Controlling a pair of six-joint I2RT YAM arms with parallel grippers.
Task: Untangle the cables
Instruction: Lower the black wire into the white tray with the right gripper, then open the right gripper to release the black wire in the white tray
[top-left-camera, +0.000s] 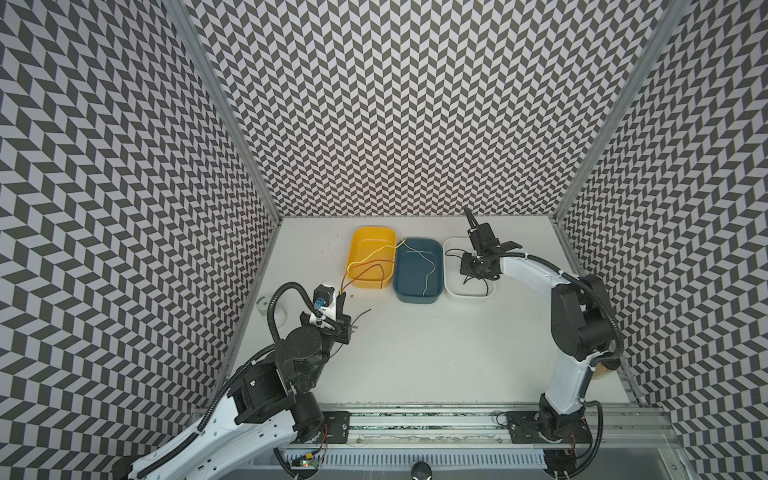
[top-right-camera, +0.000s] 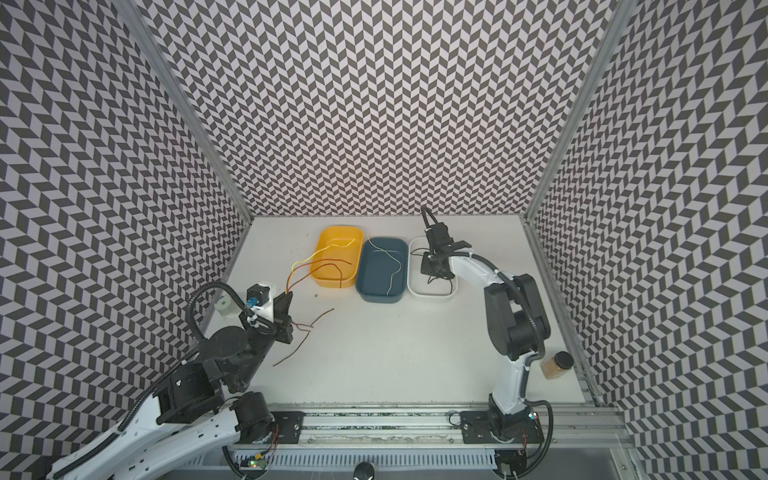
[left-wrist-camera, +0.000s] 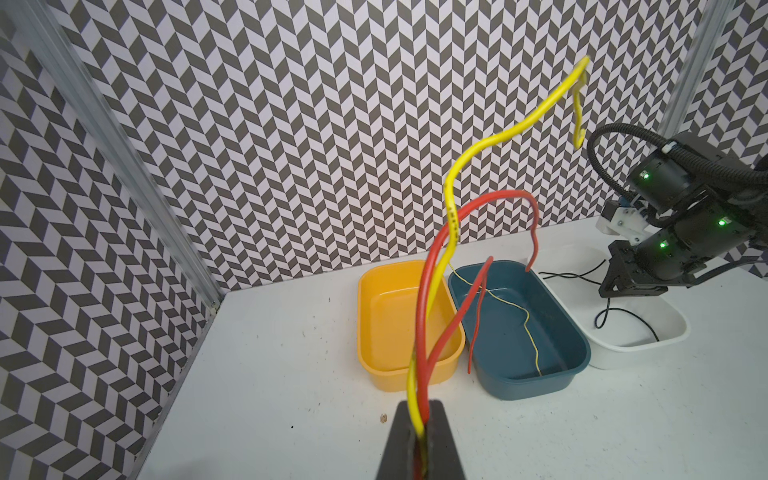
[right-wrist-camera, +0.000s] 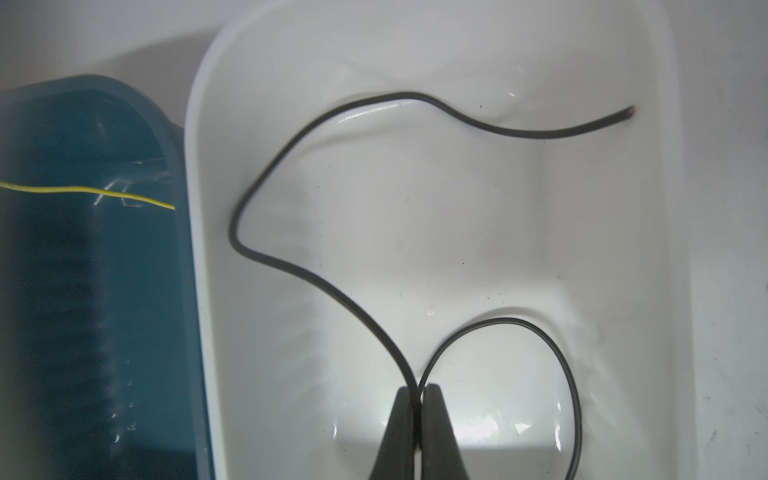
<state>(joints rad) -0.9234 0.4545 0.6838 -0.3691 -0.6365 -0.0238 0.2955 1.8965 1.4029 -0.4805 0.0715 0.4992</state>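
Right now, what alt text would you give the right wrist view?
The shut right gripper pinches a black cable that curls inside a white tray. Beside it stands a dark blue tray holding a thin yellow cable.

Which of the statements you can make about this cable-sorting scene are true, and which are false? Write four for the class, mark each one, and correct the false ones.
1. The left gripper is shut on the yellow and red cables. True.
2. The blue tray stands between the yellow tray and the white tray. True.
3. The blue tray has nothing in it. False: a thin yellowish cable lies in it.
4. The right gripper is open over the yellow tray. False: it is shut on a black cable over the white tray.
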